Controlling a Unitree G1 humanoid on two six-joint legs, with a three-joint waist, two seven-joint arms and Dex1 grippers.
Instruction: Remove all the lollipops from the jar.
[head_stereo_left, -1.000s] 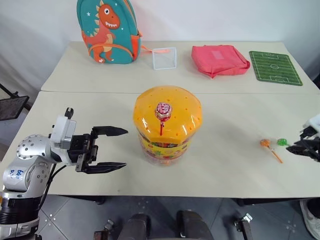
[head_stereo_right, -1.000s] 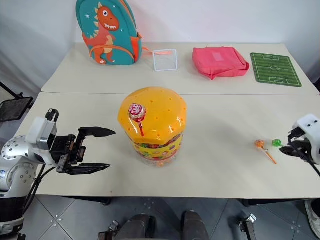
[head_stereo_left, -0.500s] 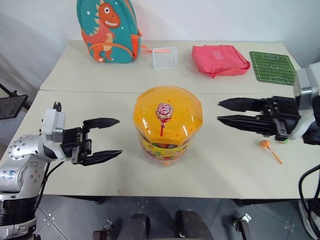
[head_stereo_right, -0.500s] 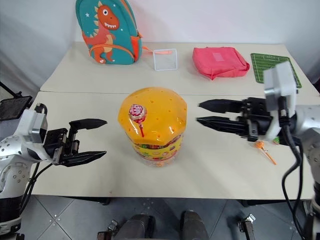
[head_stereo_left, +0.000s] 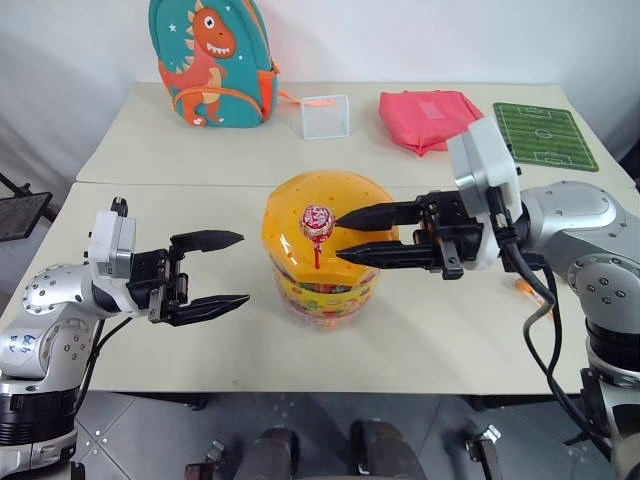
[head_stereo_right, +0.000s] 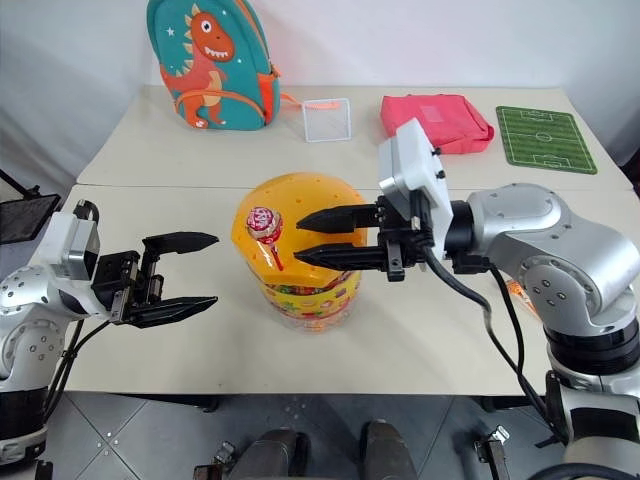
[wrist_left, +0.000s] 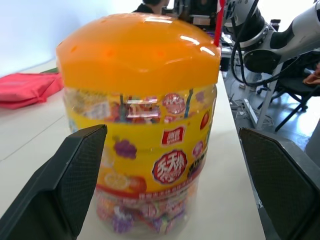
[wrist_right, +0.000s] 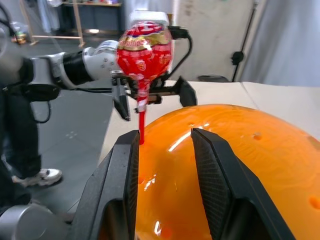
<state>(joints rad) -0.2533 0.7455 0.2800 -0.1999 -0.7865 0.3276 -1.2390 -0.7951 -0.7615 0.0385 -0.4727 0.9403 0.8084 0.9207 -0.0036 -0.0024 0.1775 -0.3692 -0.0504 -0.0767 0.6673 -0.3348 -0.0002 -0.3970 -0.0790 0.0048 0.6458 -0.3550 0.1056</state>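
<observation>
One table (head_stereo_left: 200, 340) across frame, jar (head_stereo_left: 331, 258) at centre, red lollipop (head_stereo_left: 317, 223) upright in orange lid. Right gripper (head_stereo_left: 340, 235) beside candy, fingers parted, empty. Left gripper (head_stereo_left: 235, 270) lower left, wide apart, empty.

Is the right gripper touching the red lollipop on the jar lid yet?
Apart. In the right wrist view the right gripper has open fingers short of the red lollipop, whose stick stands in the orange lid ahead of the fingertips.
</observation>
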